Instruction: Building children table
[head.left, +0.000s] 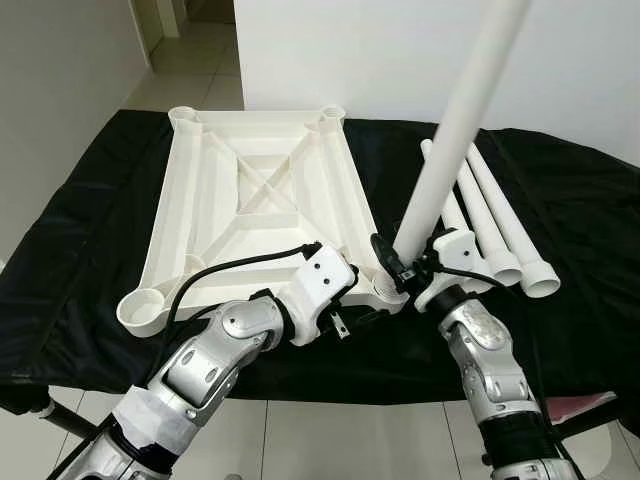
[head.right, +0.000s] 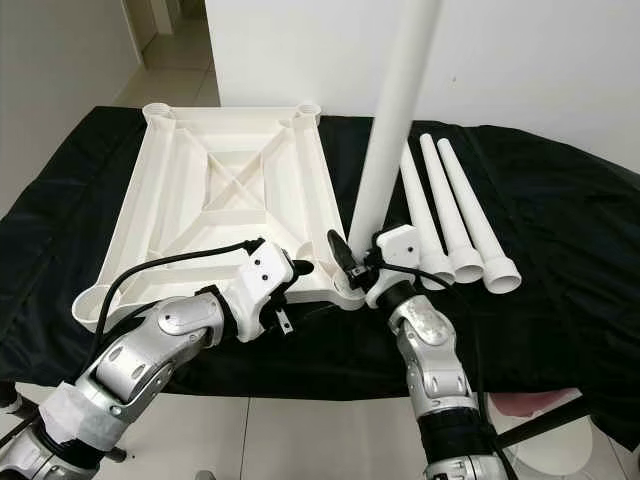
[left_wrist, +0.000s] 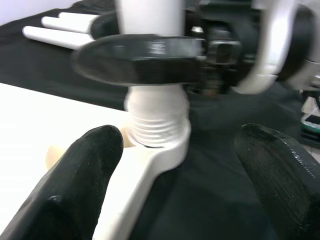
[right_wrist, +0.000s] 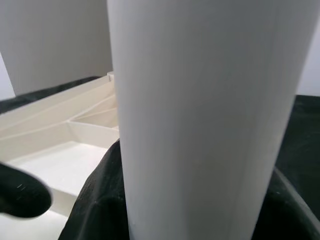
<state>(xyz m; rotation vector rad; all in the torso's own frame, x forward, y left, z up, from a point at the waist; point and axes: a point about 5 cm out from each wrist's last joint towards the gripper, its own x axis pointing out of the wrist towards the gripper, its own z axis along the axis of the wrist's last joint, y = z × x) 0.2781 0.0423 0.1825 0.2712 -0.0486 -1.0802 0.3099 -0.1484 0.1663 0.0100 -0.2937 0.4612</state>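
**Leg standing in the near right corner socket**

The white tabletop (head.left: 255, 190) is lying upside down on a black cloth (head.left: 90, 240), filling the centre-left of the head view, ribs facing up. At its near right corner, just below the frame's centre, the right gripper (head.left: 392, 262) is clamping its black fingers around the base of a white table leg (head.left: 455, 130). The leg is rising upright, leaning slightly toward the upper right edge of the frame. In the left wrist view the leg's threaded end (left_wrist: 156, 124) is sitting in the corner socket (left_wrist: 170, 147), threads still showing above the rim.

The left gripper (head.left: 352, 300) is hovering at the same corner, lower centre, its fingers (left_wrist: 75, 185) spread wide and holding nothing.

Three spare legs (head.left: 500, 225) are lying side by side on the cloth at the right.
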